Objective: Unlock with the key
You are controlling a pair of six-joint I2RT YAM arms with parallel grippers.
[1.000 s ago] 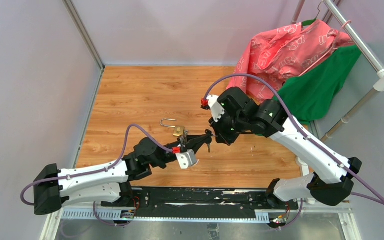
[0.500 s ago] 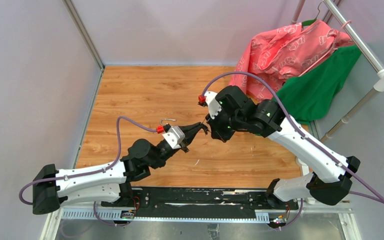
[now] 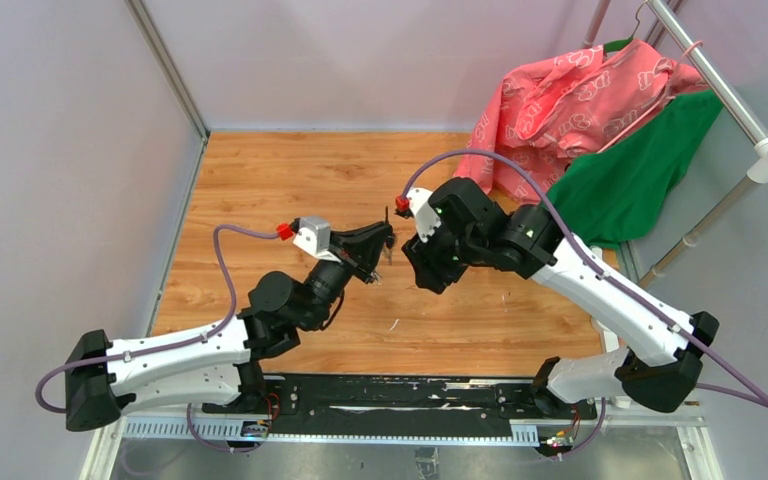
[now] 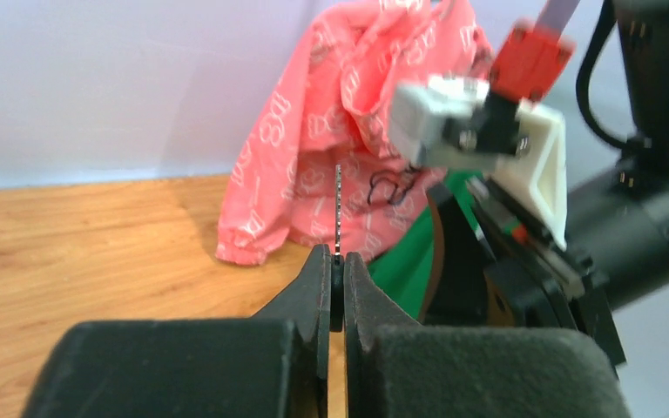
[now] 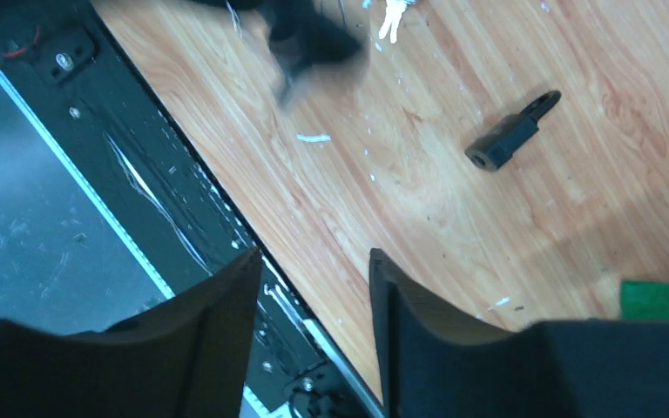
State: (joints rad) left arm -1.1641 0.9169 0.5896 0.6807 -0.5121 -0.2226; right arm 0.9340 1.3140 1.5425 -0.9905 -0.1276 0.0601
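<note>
My left gripper point(image 4: 337, 254) is shut on the key point(image 4: 338, 205). Its dark head is pinched between the jaws, and the thin metal blade sticks straight up, seen edge-on. In the top view the left gripper point(image 3: 384, 240) is lifted above the wooden table point(image 3: 260, 180), tip toward the right arm's wrist point(image 3: 440, 235) and just short of it. My right gripper point(image 5: 314, 254) is open with nothing between its fingers, pointing down at the table's near edge. The padlock is hidden under the left wrist in the top view.
A pink cloth point(image 3: 570, 95) and a green cloth point(image 3: 635, 170) hang from a rack point(image 3: 720, 85) at the back right. A small black part point(image 5: 512, 139) lies on the wood. The black base rail point(image 3: 400, 395) runs along the near edge. Grey walls close the left and back.
The left gripper has risen and swung back-left with the key, its wrist rolled over. The right gripper has gone from shut to open and shifted slightly left.
</note>
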